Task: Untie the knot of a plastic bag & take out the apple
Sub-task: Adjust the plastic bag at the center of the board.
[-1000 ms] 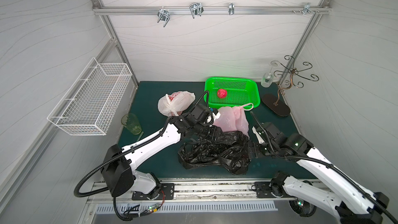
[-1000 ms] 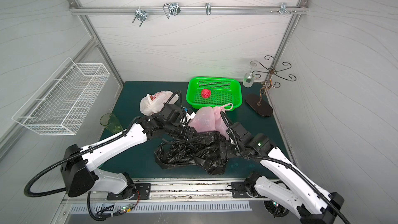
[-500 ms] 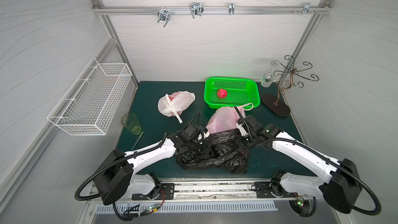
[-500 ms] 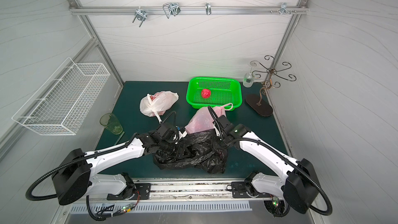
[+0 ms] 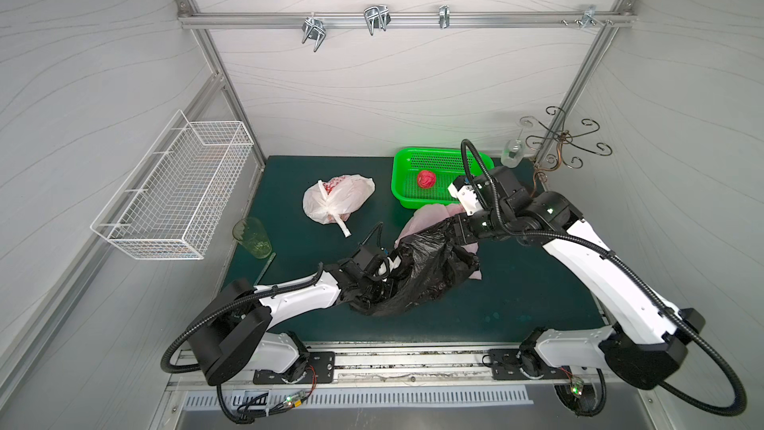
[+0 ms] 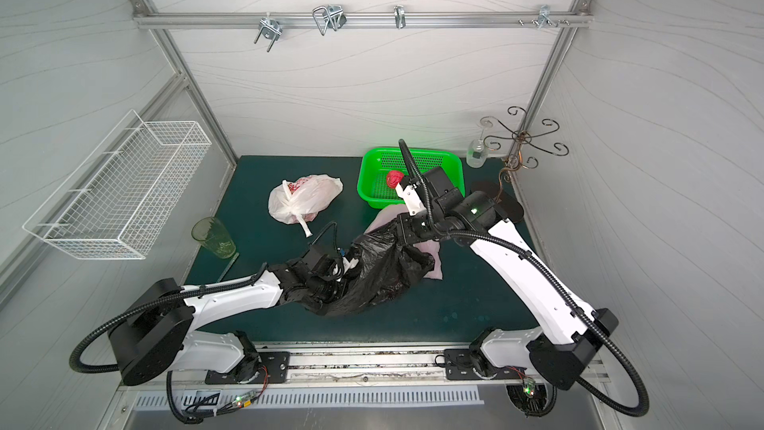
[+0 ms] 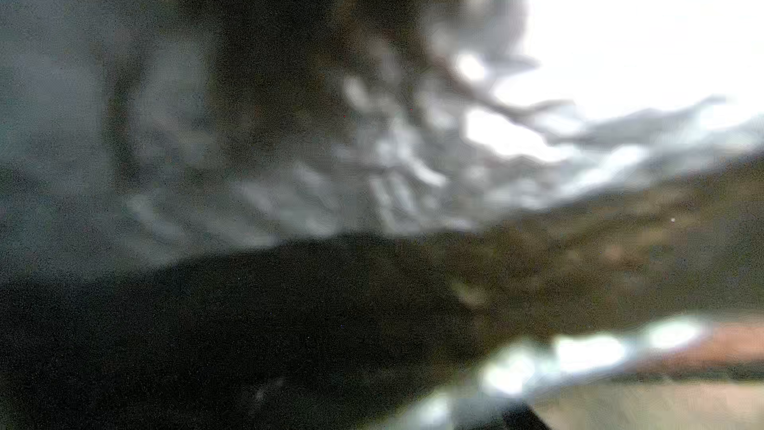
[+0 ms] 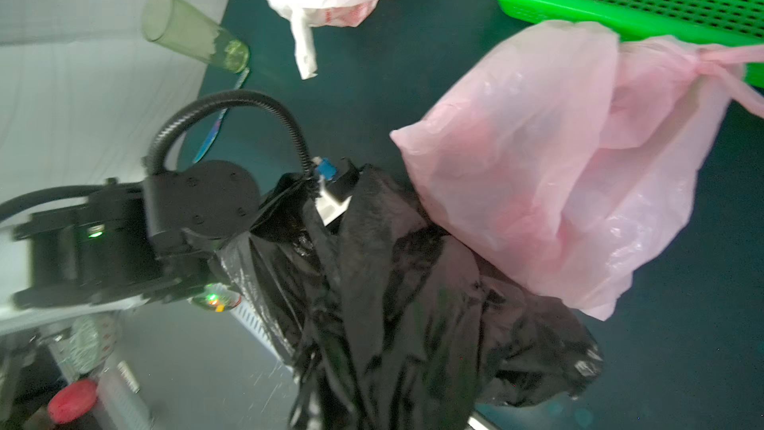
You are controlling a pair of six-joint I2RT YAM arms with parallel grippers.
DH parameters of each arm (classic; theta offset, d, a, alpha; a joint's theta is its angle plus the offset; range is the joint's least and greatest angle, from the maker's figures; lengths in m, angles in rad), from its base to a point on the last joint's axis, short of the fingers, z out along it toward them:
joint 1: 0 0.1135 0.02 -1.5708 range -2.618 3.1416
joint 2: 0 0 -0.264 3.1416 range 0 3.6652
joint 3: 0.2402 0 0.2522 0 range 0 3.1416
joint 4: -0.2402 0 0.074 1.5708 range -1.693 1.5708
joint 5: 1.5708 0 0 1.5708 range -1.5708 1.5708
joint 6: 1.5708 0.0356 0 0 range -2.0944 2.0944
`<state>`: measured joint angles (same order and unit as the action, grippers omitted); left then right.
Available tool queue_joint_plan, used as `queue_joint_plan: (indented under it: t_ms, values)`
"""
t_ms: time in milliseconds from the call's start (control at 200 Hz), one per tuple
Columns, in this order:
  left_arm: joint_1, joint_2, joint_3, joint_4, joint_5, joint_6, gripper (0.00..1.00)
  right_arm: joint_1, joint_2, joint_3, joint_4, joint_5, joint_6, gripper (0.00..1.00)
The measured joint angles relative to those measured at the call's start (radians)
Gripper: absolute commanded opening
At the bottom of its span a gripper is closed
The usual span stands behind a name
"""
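Two arms are working the black bag (image 5: 417, 270) at the desk's (image 5: 496, 308) front middle, where it is partly covering a pink bag (image 5: 428, 217). We are seeing the left arm (image 5: 297, 301) lying low, outstretched, its jaws buried in plastic; we cannot tell their state. The right arm (image 5: 578, 258) is arching over, jaws clenching the black bag's raised end, its long axis running diagonally front-left to rear-right.

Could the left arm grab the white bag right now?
Probably not straight away: the left claw is buried in the black bag, which the right claw holds up. The white bag itself lies uncovered nearby.
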<state>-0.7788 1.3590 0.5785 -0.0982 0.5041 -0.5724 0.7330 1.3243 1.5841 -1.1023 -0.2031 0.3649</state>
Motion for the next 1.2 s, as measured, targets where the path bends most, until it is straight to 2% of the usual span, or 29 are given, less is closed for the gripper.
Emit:
queue_joint_plan:
  t_ms: [140,265,505,625,720,845,1075,1201]
  values:
    - [0.000,0.007,-0.008,0.024,0.000,-0.006,0.54,0.057,0.040,0.022,-0.034,-0.079,-0.007,0.00]
    - [0.000,0.001,-0.007,0.012,-0.008,-0.006,0.57,0.049,-0.030,-0.098,-0.046,-0.086,-0.006,0.00]
    - [0.000,-0.137,0.079,-0.167,-0.057,0.022,0.57,0.040,-0.410,-0.545,-0.041,-0.090,0.066,0.00]
    - [0.000,-0.196,0.134,-0.209,-0.050,0.025,0.57,0.109,-0.594,-0.726,-0.010,-0.099,0.132,0.00]
    - [-0.006,-0.205,0.157,-0.237,-0.027,0.027,0.56,0.171,-0.676,-0.808,0.016,-0.089,0.172,0.00]
    - [-0.050,-0.196,0.181,-0.301,0.000,0.039,0.53,0.225,-0.721,-0.871,0.048,-0.065,0.201,0.00]
    - [-0.130,-0.181,0.188,-0.381,0.013,0.061,0.50,0.288,-0.723,-0.874,0.061,0.051,0.252,0.00]
    - [-0.171,-0.101,0.192,-0.378,0.000,0.065,0.50,0.297,-0.705,-0.869,0.036,0.132,0.303,0.00]
